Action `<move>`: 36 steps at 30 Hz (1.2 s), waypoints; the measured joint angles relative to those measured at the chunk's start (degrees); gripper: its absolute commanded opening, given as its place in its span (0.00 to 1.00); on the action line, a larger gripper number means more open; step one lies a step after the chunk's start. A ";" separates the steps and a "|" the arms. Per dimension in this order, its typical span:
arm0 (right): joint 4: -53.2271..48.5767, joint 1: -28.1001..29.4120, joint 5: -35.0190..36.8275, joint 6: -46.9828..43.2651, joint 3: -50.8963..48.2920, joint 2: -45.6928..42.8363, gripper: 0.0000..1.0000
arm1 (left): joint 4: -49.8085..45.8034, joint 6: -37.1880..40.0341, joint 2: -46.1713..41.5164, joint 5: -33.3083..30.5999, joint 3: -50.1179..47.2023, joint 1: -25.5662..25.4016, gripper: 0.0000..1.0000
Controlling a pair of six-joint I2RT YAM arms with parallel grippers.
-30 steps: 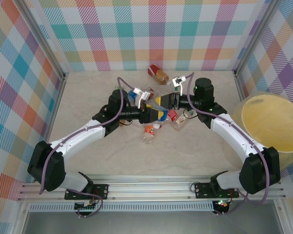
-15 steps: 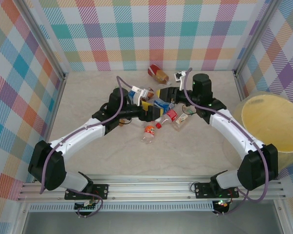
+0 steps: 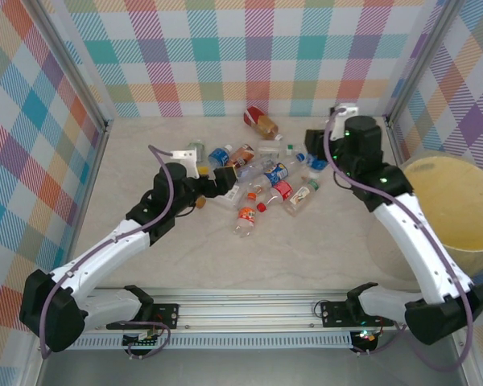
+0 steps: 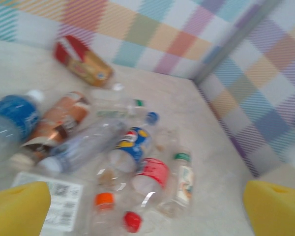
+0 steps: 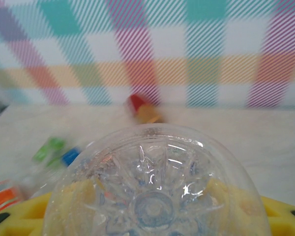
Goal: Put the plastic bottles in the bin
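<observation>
Holding the clear bottle (image 5: 155, 177) by its slick round body, your right gripper (image 5: 152, 216) sits apart from the bin (image 3: 455, 205); swing fast and it may slip out. Your left gripper (image 4: 146, 209) hangs wide open, empty, by the pile of bottles (image 3: 262, 181).

- Small clear plastic drink bottles (image 3: 262, 181): thin-walled, glossy, bright glints; smooth coloured caps, printed wrap labels
- Clear plastic bottle with a star-ribbed base (image 5: 155, 191): transparent, moulded ridges, sharp highlights
- Large round pale-yellow plastic tub (image 3: 459, 209): smooth, soft satin sheen
- Beige stone-patterned table top (image 3: 322, 249): matt, smooth
- Multicoloured checked walls (image 3: 225, 56): flat, matt; cloth or printed board, cannot tell
- Silvery metal rails (image 3: 249, 310): slotted, dull sheen
- White arm shells (image 3: 402, 225): hard glossy plastic
- Yellow finger pads (image 4: 19, 206): matt, foam-like
</observation>
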 measured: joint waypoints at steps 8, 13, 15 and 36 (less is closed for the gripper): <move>-4.70 -1.88 27.58 -15.56 9.84 -4.94 0.36 | -1.09 -1.64 1.03 -7.23 -1.16 0.00 1.00; -8.00 -12.81 32.39 -16.65 8.48 -7.85 0.35 | -1.51 -2.23 2.05 -8.83 -0.59 0.04 1.00; -10.40 -17.07 32.52 -14.97 8.09 -8.41 0.36 | -2.43 -3.04 2.47 -10.01 -0.02 0.04 1.00; -7.39 -32.96 18.43 0.28 -12.33 -9.05 0.40 | -13.31 -10.56 4.35 -21.75 3.06 0.37 1.00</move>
